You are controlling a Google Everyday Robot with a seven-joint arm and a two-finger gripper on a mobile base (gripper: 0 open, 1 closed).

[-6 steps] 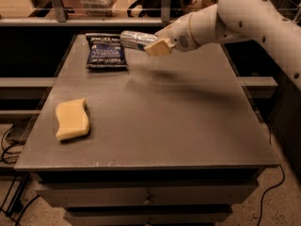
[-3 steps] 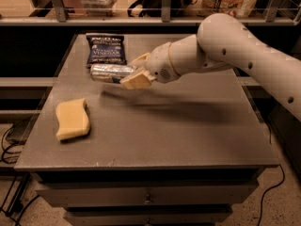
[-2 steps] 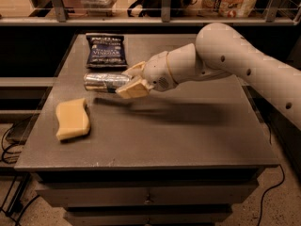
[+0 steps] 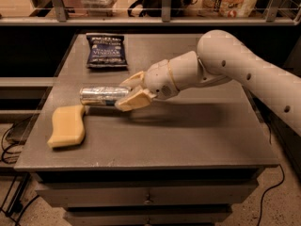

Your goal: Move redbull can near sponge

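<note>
Can (image 4: 101, 95), lying sideways, is being released from the jaws of my gripper (image 4: 129, 91) near the left edge of the surface (image 4: 188, 140), just beside the sponge (image 4: 68, 125).

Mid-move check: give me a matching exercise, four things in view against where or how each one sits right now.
Things:
1. redbull can
2. sponge
3. chip bag
4. gripper

Place or state:
a. lies flat at the far side of the table
b. pale yellow, towards the front left corner
c. on its side, open jaws at its right end
d. over the middle, opening around a can

Pairs: 1-c, 2-b, 3-a, 4-d.
</note>
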